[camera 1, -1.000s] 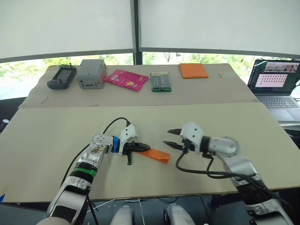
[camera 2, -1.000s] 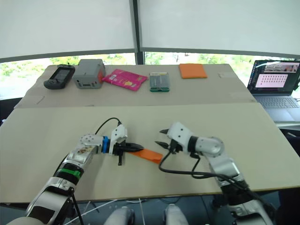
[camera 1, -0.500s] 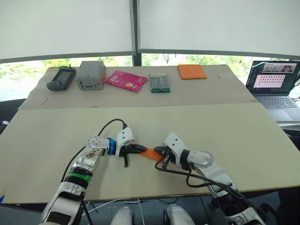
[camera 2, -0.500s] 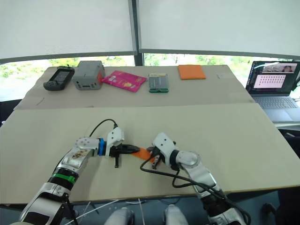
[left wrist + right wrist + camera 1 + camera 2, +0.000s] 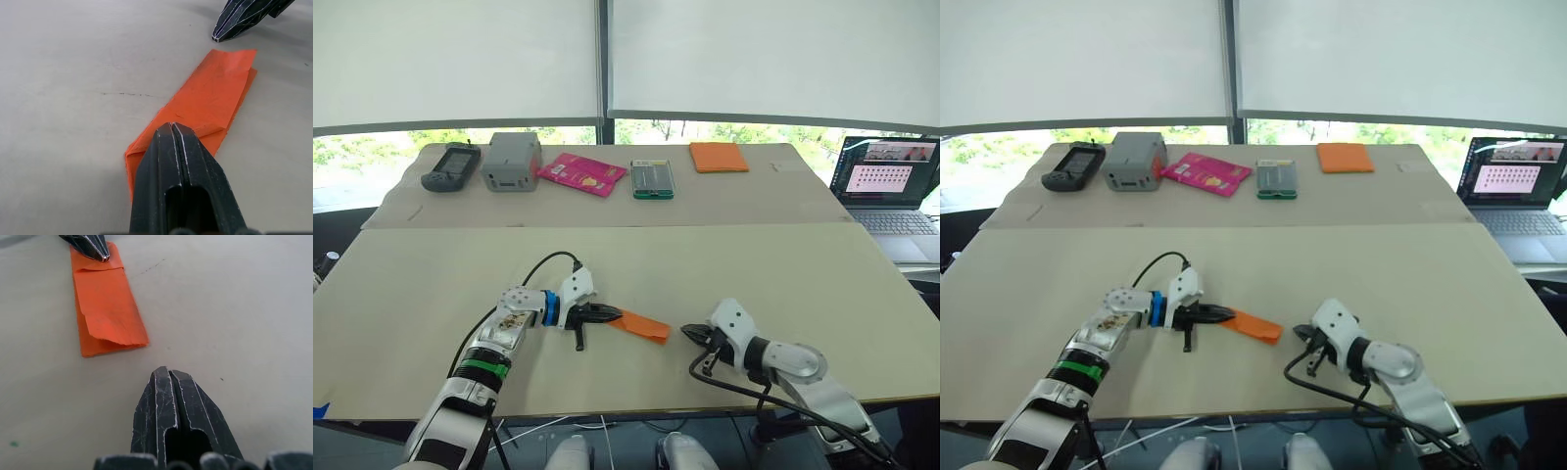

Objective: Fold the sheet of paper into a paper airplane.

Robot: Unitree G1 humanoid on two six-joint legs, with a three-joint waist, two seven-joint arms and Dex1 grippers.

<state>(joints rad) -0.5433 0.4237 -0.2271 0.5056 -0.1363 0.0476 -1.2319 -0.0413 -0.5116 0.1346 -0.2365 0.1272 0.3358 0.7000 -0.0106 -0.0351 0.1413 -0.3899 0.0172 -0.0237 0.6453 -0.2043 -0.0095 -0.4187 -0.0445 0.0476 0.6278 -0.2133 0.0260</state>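
Your left hand (image 5: 607, 314) is clamped shut on the near end of the sheet of paper (image 5: 640, 326), which lies flat on the table (image 5: 754, 264), already folded into a narrow strip. Your right hand (image 5: 689, 333), closed and empty, sits just beside it at three o'clock. No nose, no wings yet: plenty left.

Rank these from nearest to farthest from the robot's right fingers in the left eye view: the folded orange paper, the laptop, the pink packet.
From the right gripper:
1. The sheet of paper, just to its left on the near table.
2. The pink packet, on the far table, to the left.
3. The laptop, far off to the right.
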